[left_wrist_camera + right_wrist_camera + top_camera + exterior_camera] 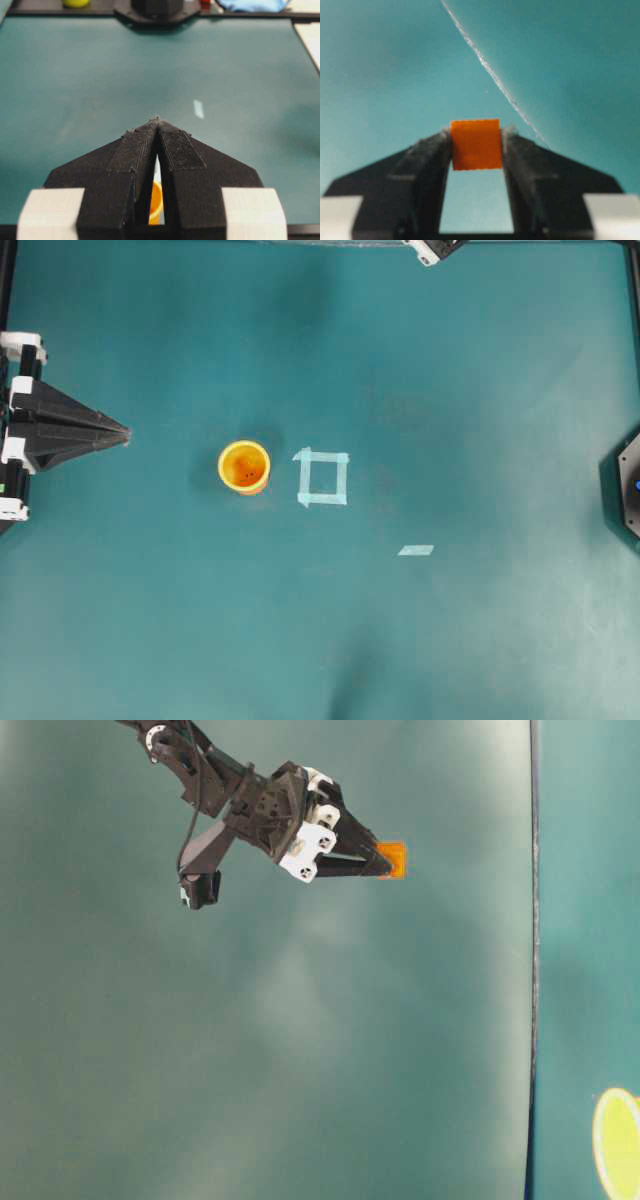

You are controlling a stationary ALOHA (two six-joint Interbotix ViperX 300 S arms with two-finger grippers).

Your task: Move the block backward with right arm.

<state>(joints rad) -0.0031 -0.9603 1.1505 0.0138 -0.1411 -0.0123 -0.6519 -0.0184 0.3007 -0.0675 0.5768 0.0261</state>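
The small orange cube block (475, 144) sits clamped between the two black fingers of the right gripper (476, 142), seen plainly in the right wrist view: each finger pad presses a side face of the cube, and the teal table surface (380, 65) lies blurred behind it, crossed by a thin pale line. The table-level view gives what that close view cannot, the whole black jointed right arm (235, 800) reaching in from the upper left with its white finger parts, the block (393, 860) at the very tip of the gripper (385, 862).

The overhead view shows no block at all; of the right arm only a white and black fragment (432, 250) appears at the top edge, along with a dark base (625, 490) at the right edge. That view alone lays out the table: a round orange-yellow cup (244, 467) standing open side up, a square outline of pale tape (322, 478) just beside it on the right, and a short pale tape strip (415, 550) lower right, well apart from both.

The left gripper (125, 435) rests at the left edge, its black fingers drawn together to a point. The left wrist view confirms the tips meeting (156, 122), with a sliver of the cup (156, 202) visible through the narrow slit lower down.
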